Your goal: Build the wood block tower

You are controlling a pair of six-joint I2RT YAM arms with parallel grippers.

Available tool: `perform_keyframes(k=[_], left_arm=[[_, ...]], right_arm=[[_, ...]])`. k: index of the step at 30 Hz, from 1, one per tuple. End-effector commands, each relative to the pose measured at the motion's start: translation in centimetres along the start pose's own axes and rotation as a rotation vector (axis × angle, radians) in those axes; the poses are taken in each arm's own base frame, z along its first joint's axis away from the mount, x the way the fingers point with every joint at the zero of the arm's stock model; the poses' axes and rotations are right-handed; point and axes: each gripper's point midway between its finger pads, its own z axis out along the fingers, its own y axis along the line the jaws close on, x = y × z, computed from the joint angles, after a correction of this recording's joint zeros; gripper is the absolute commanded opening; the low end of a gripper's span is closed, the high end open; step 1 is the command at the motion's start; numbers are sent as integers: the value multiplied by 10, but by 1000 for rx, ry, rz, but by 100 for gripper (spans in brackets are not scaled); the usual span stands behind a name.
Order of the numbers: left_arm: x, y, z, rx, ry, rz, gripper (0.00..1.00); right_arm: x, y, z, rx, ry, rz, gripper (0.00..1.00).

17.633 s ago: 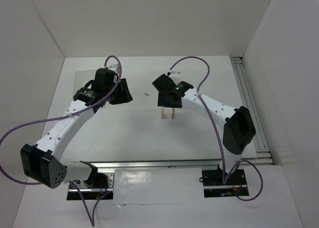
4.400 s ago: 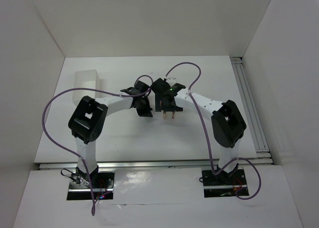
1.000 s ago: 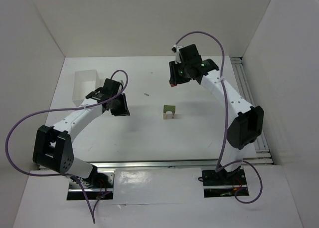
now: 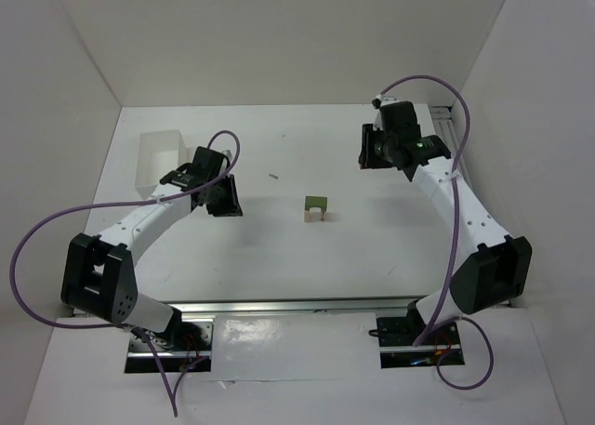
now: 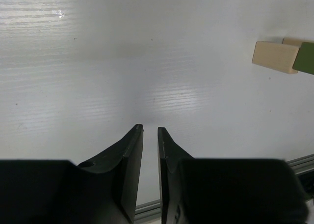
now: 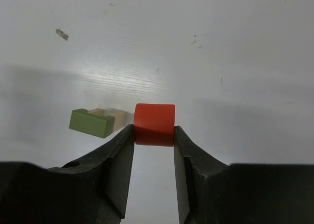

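Note:
The wood block tower stands mid-table: pale tan uprights with a dark green block across the top. In the right wrist view the green block and a tan upright lie left of the jaws. My right gripper is shut on a red block, held above the table to the back right of the tower. My left gripper is empty with only a narrow gap between its jaws, and sits left of the tower. The tan upright and green block show at its view's right edge.
A white rectangular box stands at the back left, behind the left gripper. A small dark speck lies behind the tower. Metal rails run along the table's right side and front edge.
My right gripper has moved to the right with the red block, further from the tower. The left arm and the tower have not moved.

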Motion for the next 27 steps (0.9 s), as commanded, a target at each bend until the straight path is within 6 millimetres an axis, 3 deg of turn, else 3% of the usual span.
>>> perform_keyframes(k=[1, 15, 18, 27], left_arm=[[-5, 0, -1, 9, -22, 14, 31], [-7, 5, 0, -21, -27, 12, 31], [-6, 6, 3, -26, -18, 11, 31], [-8, 5, 4, -26, -18, 11, 31]], right_arm=[[-3, -10, 17, 32, -45, 45, 27], [42, -55, 61, 174, 5, 95, 26], [53, -54, 70, 162, 58, 84, 26], [55, -39, 76, 58, 80, 14, 29]])
